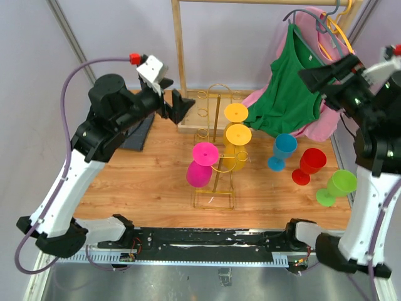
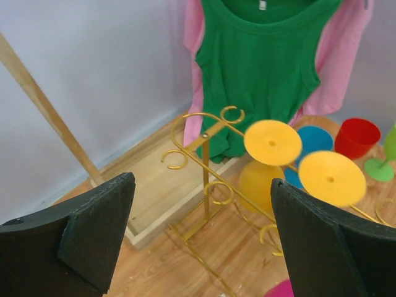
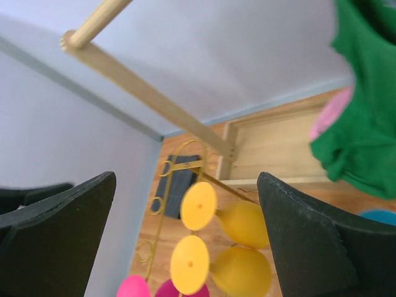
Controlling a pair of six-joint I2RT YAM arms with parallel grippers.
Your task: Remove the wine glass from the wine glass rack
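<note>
My left end effector (image 1: 174, 103) and right end effector (image 3: 185, 179) gaped. The rear yellow wine glass (image 1: 236, 113) looked light and slick; grasp the bowl.

Left gripper (image 2: 201, 182) has open air straight ahead until the gold wine glass rack (image 2: 205, 167). Two yellow wine glasses (image 2: 272, 142) hang ahead-right and the wooden rail post (image 2: 49, 114) is ahead-left. Right gripper (image 3: 185, 179) is tighter: green tank top (image 3: 365, 105) crowding its right side, with blue (image 1: 283, 150), red (image 1: 311, 164) and green (image 1: 337, 186) glasses standing below it.
</note>
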